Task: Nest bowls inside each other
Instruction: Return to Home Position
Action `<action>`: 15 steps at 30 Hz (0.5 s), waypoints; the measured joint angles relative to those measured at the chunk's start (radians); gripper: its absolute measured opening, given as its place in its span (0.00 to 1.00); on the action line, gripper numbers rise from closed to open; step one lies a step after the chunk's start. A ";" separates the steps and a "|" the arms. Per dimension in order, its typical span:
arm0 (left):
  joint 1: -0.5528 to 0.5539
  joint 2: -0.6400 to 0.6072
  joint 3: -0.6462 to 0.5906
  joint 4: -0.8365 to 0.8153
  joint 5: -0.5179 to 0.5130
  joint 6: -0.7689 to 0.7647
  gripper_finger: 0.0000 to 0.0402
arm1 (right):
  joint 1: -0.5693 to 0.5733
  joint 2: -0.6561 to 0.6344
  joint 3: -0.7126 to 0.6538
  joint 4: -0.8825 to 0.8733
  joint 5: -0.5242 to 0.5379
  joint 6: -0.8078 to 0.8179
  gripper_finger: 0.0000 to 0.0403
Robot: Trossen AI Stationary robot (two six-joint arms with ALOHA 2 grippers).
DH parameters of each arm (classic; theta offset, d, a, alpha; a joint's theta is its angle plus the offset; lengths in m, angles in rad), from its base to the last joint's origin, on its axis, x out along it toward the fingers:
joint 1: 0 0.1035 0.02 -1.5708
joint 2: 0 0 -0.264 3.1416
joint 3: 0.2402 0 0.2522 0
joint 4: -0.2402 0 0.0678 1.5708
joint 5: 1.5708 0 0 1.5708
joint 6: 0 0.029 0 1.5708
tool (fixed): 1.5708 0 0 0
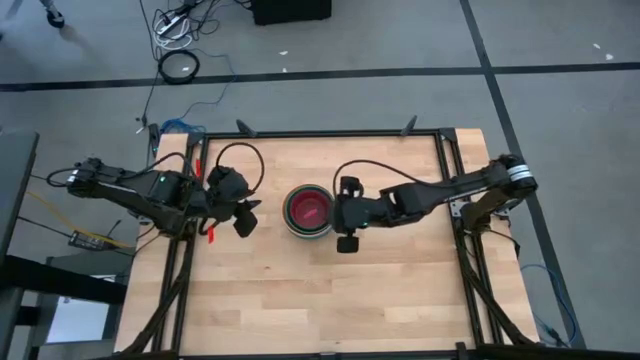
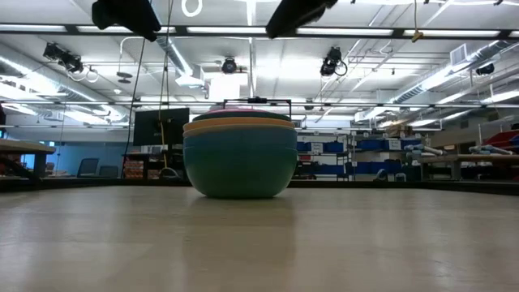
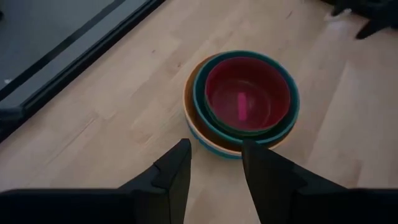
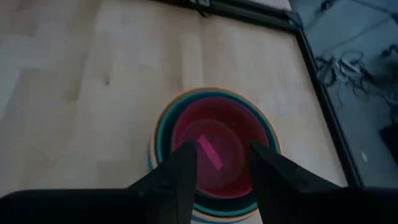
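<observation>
One stack of nested bowls [image 1: 308, 210] stands by its base near the middle of the wooden table. Its outermost bowl is teal-blue [image 2: 240, 166]. Inside that show an orange-tan rim [image 3: 194, 118], a dark teal bowl and, innermost, a pink-red bowl [image 4: 217, 146]. My left gripper [image 3: 214, 149] hovers open over the table to the left of the stack [image 3: 245, 102], pointing down at a slant toward it. My right gripper [image 4: 222, 149] hangs open above the right side of the stack, with nothing between its fingers. In the low view both arms are high above the bowls.
A black frame [image 1: 340, 133] runs along the table's far edge and down both sides, where the arms are mounted. Bare wood [image 1: 320, 300] stretches from the stack to the near edge. Cables lie on the floor [image 1: 180, 65] beyond the far edge.
</observation>
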 joint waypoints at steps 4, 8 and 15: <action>0.007 0.000 0.000 -0.004 -0.011 0.020 0.38 | 0.009 -0.025 0.000 0.004 -0.002 0.020 0.32; 0.020 0.001 0.000 0.005 -0.090 0.025 0.38 | -0.001 -0.054 0.000 -0.003 -0.002 0.031 0.32; 0.014 0.001 -0.029 0.613 -0.019 0.522 0.38 | -0.057 -0.108 0.000 0.183 -0.614 -0.163 0.32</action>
